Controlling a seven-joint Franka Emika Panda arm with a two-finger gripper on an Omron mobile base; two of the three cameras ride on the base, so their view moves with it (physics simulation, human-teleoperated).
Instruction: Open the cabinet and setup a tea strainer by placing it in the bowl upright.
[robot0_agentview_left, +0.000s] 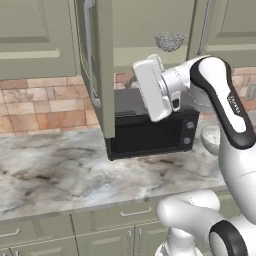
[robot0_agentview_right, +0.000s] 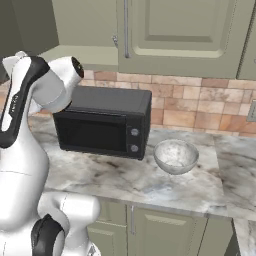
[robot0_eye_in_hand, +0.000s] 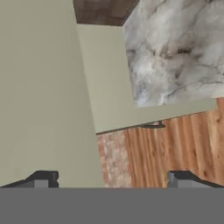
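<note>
Tea strainer (robot0_agentview_left: 169, 41): we see it on the open cabinet (robot0_agentview_left: 102, 70) shelf.
Bowl (robot0_agentview_right: 175, 156): right of the microwave (robot0_agentview_right: 105, 121), on the counter (robot0_agentview_right: 120, 177).
Gripper (robot0_eye_in_hand: 113, 179): we find the jaws spread wide, empty.

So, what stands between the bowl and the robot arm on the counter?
The black microwave stands between the bowl and the arm, in the right base view.

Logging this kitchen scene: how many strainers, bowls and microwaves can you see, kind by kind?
Tea strainer, on the open cabinet's shelf: 1
Bowl, on the counter: 1
Microwave, on the counter: 1
Total: 3
</note>
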